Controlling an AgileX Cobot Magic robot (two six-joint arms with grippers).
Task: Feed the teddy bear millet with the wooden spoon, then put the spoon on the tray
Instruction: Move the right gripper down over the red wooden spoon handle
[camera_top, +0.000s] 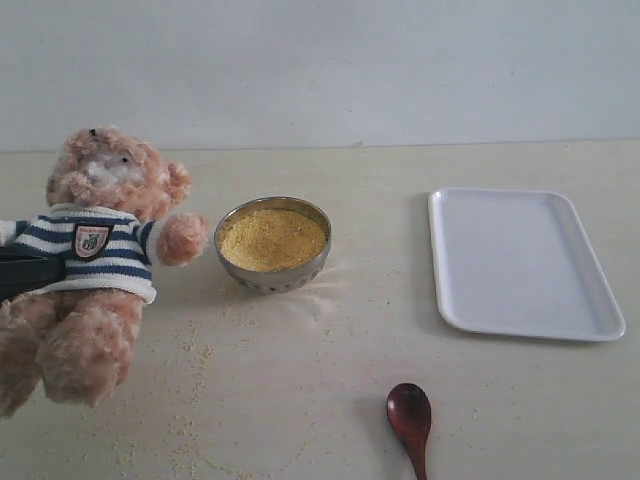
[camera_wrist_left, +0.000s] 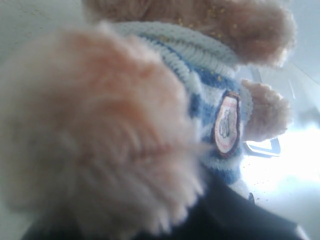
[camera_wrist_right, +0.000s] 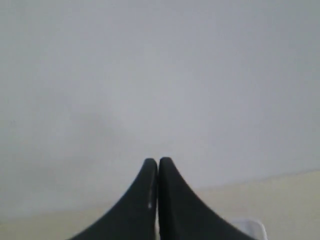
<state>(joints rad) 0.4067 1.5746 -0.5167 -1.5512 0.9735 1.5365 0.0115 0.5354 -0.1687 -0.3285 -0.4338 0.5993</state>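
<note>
The right gripper (camera_wrist_right: 158, 160) has its jaws pressed together tip to tip with nothing between them, and ahead of them there is only pale wall, a strip of desk (camera_top: 520, 400) and a corner of the white tray. The left gripper (camera_top: 20, 272) shows as a dark shape tucked against the side of the teddy bear (camera_top: 95, 250), under its striped sleeve. The plush partly hides its jaws, so I cannot tell how far open they are, but they are parted and most likely grip the bear. The bear's fur and badge fill much of that wrist's view and block most of what lies beyond. Past the bear from the left jaws, just off its outstretched paw, stands the metal bowl (camera_top: 275, 280) heaped with millet (camera_top: 272, 240) — stray grains (camera_top: 195, 370) scatter the desk before it. Further still from those jaws lies the wooden spoon (camera_top: 410, 415), flat on the desk with its handle cut off by the frame. It is well apart from the bowl and short of the white tray (camera_top: 520, 260) — touching neither.
</note>
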